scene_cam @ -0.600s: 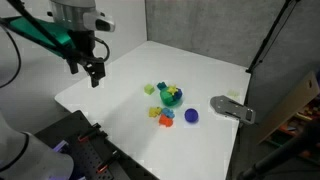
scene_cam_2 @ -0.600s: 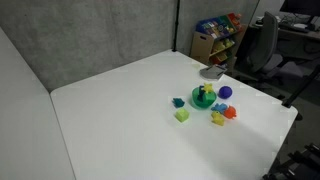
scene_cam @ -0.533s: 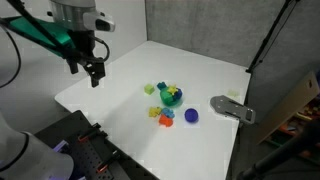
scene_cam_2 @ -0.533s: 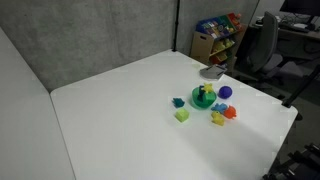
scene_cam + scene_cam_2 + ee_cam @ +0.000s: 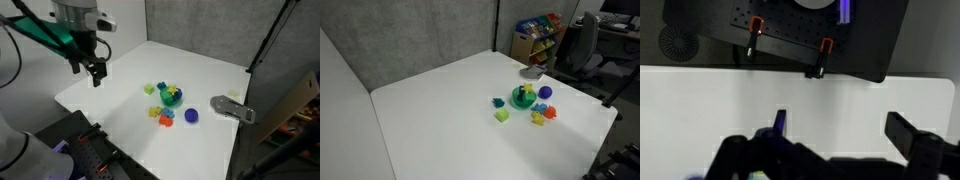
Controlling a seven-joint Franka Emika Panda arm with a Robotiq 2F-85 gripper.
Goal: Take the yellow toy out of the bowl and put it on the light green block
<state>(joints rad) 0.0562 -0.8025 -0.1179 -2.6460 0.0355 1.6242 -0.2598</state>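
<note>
The teal-green bowl [image 5: 172,98] sits right of the white table's middle and shows in both exterior views [image 5: 523,99]. The tiny yellow toy [image 5: 169,91] lies in it [image 5: 523,91]. The light green block [image 5: 151,89] [image 5: 502,116] stands on the table just beside the bowl. My gripper [image 5: 95,76] hangs above the table's left part, well away from the bowl and the toys. In the wrist view its fingers [image 5: 845,135] are spread apart over bare white table with nothing between them. Only bits of the toys show in the wrist view.
Around the bowl lie a blue round piece [image 5: 191,115], an orange piece [image 5: 166,119] and a yellower small block [image 5: 154,112]. A grey flat object [image 5: 232,108] lies near the table's right edge. A chair and toy shelves [image 5: 542,30] stand beyond the table.
</note>
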